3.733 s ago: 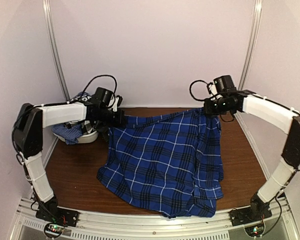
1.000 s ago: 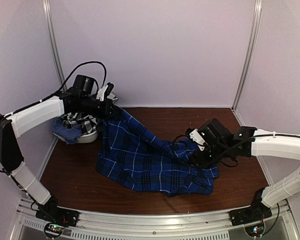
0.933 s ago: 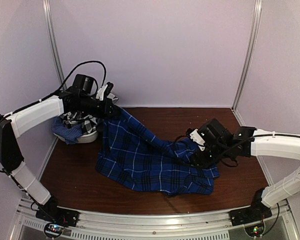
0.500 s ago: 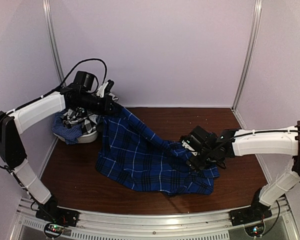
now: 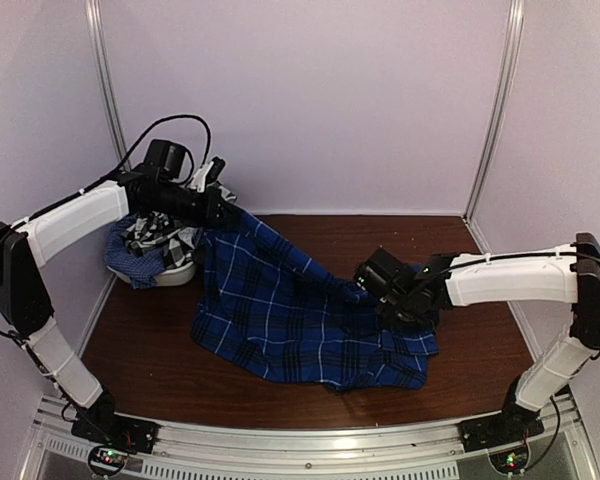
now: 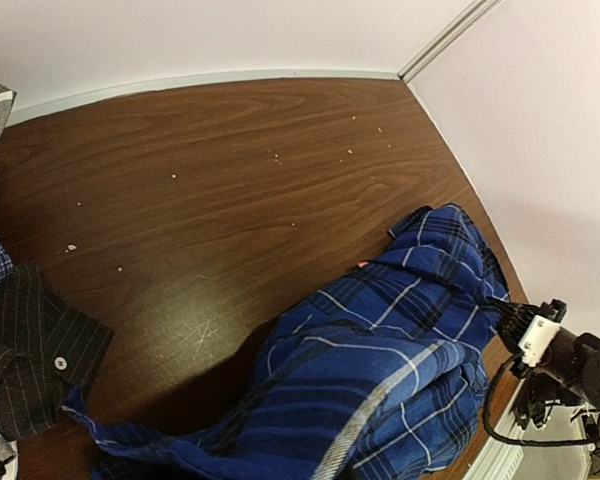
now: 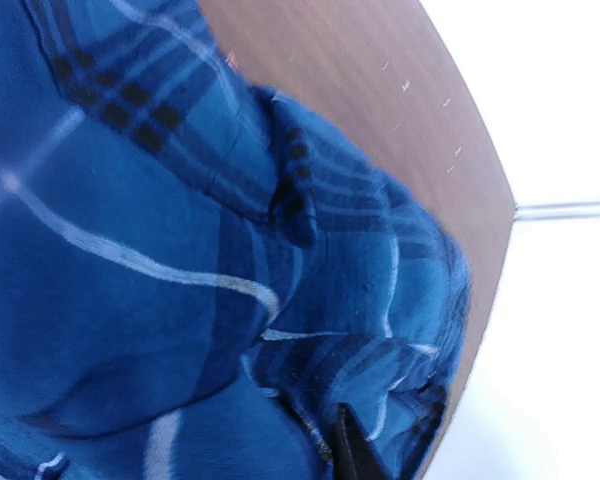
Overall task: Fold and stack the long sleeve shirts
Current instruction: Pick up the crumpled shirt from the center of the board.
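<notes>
The royal-blue plaid long sleeve shirt (image 5: 280,310) lies crumpled across the brown table, one corner lifted at the back left. My left gripper (image 5: 223,208) is shut on that raised corner; in the left wrist view the shirt (image 6: 400,370) stretches across the lower right. My right gripper (image 5: 382,286) sits on a bunched fold at the shirt's right side. The right wrist view is filled with blue cloth (image 7: 160,260), gathered round one dark fingertip (image 7: 352,452), the jaws shut on it. Other long sleeve shirts (image 5: 145,243) are heaped at the far left.
A white basket (image 5: 172,276) at the back left holds the heap; a dark pinstripe shirt (image 6: 30,345) spills from it. Bare wood (image 5: 380,235) lies behind the plaid shirt. Walls close in the back and both sides; a metal rail (image 5: 310,440) runs along the front.
My right gripper moved left onto the shirt's bunched fold and closed on it. The left gripper kept its hold on the raised corner, lifting it slightly.
</notes>
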Robot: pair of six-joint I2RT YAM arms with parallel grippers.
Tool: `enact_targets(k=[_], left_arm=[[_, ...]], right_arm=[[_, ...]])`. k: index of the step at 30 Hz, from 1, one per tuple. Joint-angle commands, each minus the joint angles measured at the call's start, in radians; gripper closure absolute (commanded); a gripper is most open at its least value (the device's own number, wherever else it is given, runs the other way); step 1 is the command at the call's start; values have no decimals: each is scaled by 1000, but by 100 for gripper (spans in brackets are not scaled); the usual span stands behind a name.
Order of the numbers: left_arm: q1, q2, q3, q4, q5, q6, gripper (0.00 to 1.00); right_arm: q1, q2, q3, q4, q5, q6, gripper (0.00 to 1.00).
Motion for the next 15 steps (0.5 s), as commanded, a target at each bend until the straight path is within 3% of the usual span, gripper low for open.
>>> enact_targets(k=[1, 7, 11, 15], left_arm=[[32, -88, -14, 18, -24, 36, 100], [32, -213, -69, 115, 14, 34, 100], [32, -279, -75, 184, 29, 8, 100], [32, -321, -82, 233, 44, -30, 100]], right_arm=[[5, -145, 107, -15, 91, 28, 100], [6, -355, 427, 23, 185, -3, 100], [6, -467, 527, 267, 26, -100, 100], [6, -436, 713, 283, -118, -105, 100]])
